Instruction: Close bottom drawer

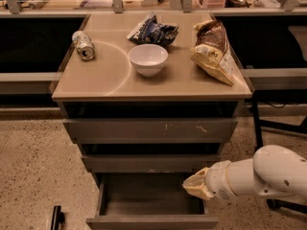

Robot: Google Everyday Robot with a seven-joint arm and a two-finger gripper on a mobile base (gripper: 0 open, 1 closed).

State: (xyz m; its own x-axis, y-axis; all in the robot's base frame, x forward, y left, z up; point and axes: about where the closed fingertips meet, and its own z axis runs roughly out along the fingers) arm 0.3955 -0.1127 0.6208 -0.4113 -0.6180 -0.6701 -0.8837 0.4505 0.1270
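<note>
The bottom drawer [151,221] of the grey-brown cabinet stands pulled out, and its shallow box [151,193] shows empty. Its plain front panel runs along the lower edge of the view. My gripper [188,186], with beige fingers [195,188] on a white arm [261,174], reaches in from the right. It sits at the right side of the open drawer box, just below the middle drawer front [149,163]. The fingers look drawn together into one wedge and hold nothing.
The top drawer front [149,130] has pale scratch marks. On the cabinet top [105,78] lie a can [83,45], a white bowl [148,59], a dark chip bag [152,31] and a brown-and-yellow bag [214,51]. A black item [56,217] lies on the speckled floor at the left.
</note>
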